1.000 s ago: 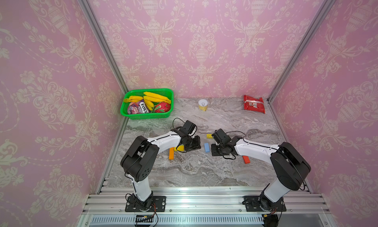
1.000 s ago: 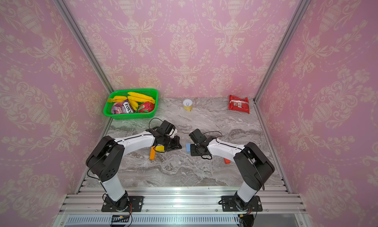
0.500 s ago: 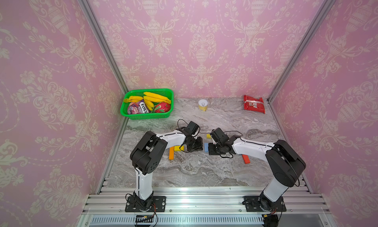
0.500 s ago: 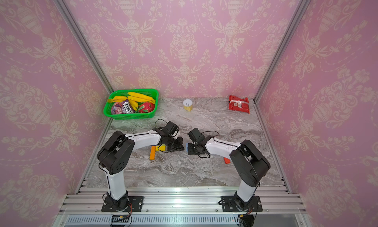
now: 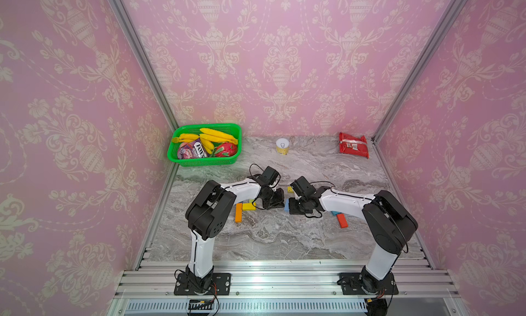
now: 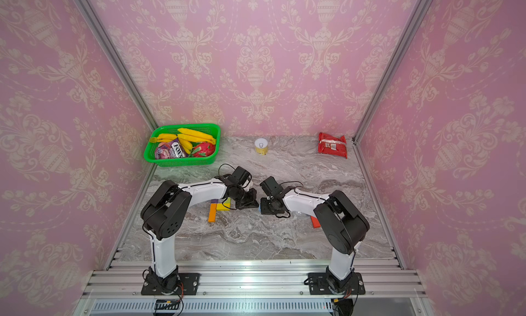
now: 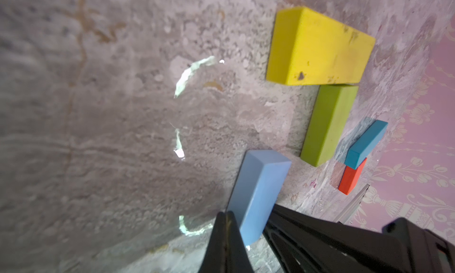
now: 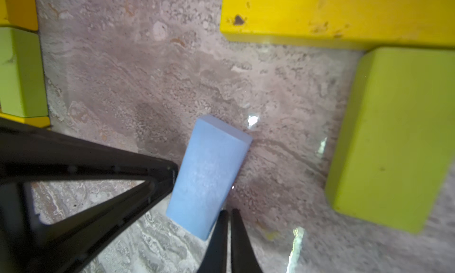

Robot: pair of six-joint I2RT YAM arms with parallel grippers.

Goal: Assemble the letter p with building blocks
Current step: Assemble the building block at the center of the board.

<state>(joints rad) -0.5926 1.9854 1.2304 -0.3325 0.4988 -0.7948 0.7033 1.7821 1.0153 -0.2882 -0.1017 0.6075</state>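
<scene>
A light blue block (image 7: 258, 190) (image 8: 209, 173) lies on the marble table (image 5: 270, 237), wedged between my two grippers. My left gripper (image 7: 227, 214) is shut and empty, touching one long side. My right gripper (image 8: 229, 211) is also shut and empty, against the opposite side. In a top view only a sliver of the light blue block (image 5: 287, 205) shows between them. A yellow block (image 7: 317, 46) and a lime green block (image 7: 328, 125) form a corner beyond it. Teal (image 7: 366, 143) and red (image 7: 350, 177) blocks lie further off. Orange (image 5: 238, 212) and yellow (image 5: 248, 206) blocks sit under my left arm.
A green basket (image 5: 205, 126) holding bananas and packets stands at the back left. A small yellow can (image 5: 281, 146) is at the back middle and a red snack packet (image 5: 353, 145) at the back right. Pink walls close in three sides.
My left gripper has slid right up to the light blue block, and its arm has swung right with it. The right gripper has stayed at the block's other side.
</scene>
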